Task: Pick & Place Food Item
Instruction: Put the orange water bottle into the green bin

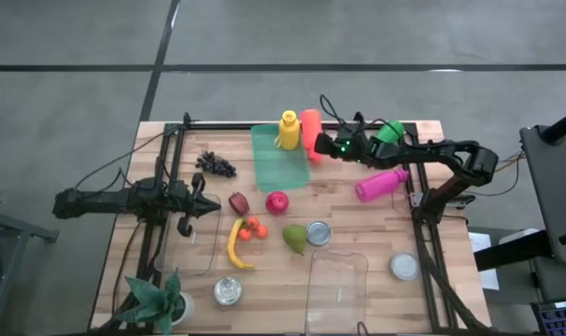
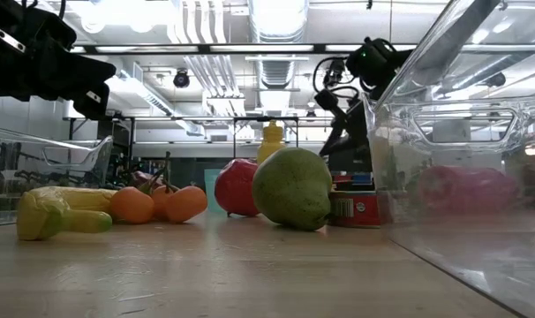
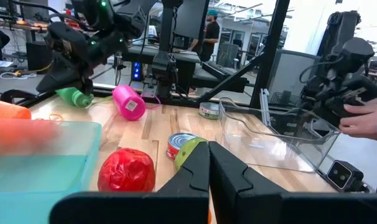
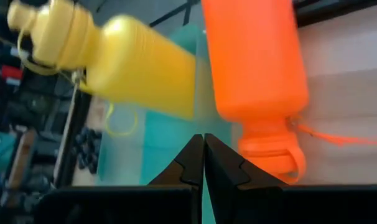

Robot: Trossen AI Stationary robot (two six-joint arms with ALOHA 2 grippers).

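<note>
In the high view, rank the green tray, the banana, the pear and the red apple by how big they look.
Largest to smallest in the high view:
1. green tray
2. banana
3. pear
4. red apple
The pear and the apple look close in size; the pear seems only slightly bigger, so that ranking is unsure.

Wooden table; near the far edge a green tray, yellow bottle, orange bottle, green bottle, pink bottle; mid-table grapes, red apple, banana, tomatoes, pear, can; toward the near edge a clear bin, second can, potted plant.
</note>
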